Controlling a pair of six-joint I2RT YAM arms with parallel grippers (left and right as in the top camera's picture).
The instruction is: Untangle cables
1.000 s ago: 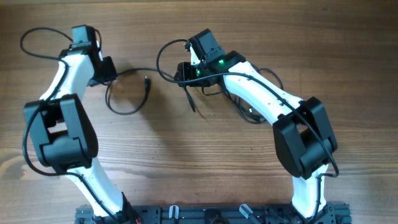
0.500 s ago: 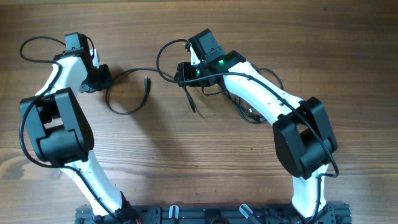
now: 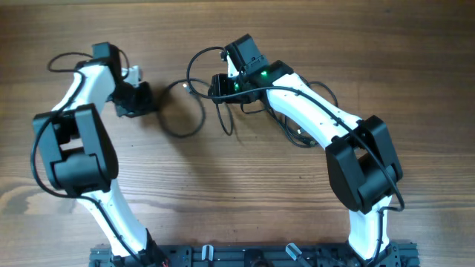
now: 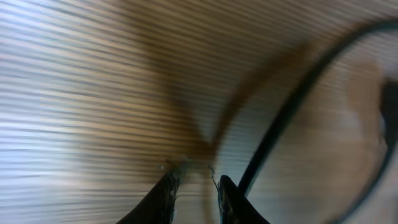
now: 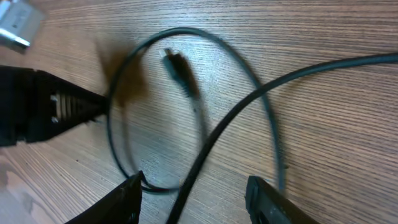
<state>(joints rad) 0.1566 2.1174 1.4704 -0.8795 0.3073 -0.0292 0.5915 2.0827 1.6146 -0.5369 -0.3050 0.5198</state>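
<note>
One loop out, most of the tangle seemingly left to sort

Closest in, slack cables [image 3: 297, 138] lie bunched just right of the right gripper [image 5: 199, 200], whose jaws stand apart astride one strand. Left of it a loop [image 3: 182, 133] lies spread, its plug [image 5: 178, 66] free. Farther left, the left gripper [image 4: 194, 186] has its jaws nearly together; blur hides any grip.

The cables [image 3: 180, 135] lie on the table [image 3: 245, 193] between left arm [image 3: 87, 85] and right arm [image 3: 312, 111].

The left end effector [image 3: 145, 101] has moved right, and the cable loop [image 3: 180, 135] with it.
</note>
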